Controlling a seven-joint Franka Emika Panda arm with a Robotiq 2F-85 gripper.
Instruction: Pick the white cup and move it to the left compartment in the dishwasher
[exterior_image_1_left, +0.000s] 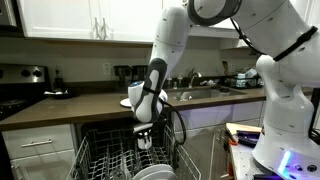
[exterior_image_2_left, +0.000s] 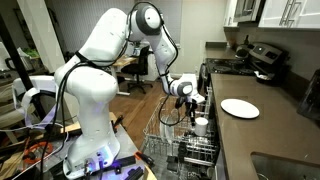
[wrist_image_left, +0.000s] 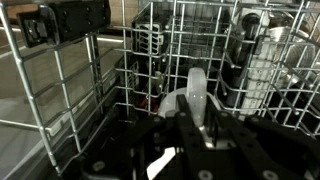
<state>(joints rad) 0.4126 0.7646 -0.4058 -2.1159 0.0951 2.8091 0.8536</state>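
Hanging over the dishwasher rack (exterior_image_1_left: 105, 160), the gripper (exterior_image_1_left: 145, 134) pinches the cup (exterior_image_1_left: 146, 142) by its handle, fingers closed on it. Cup sits just above the rack's wires, long axis roughly vertical; which way its mouth points is unclear.

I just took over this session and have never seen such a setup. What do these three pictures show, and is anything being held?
The white machine is a robot arm that ends in a two-fingered gripper. Both exterior views come from cameras standing in the kitchen, and they look at the arm from different places. The wrist view comes from a camera on the arm's wrist. It looks past the gripper into the wire dishwasher rack. A white plate lies on the counter. The gripper appears to be closed on the white cup, holding it low over the rack.
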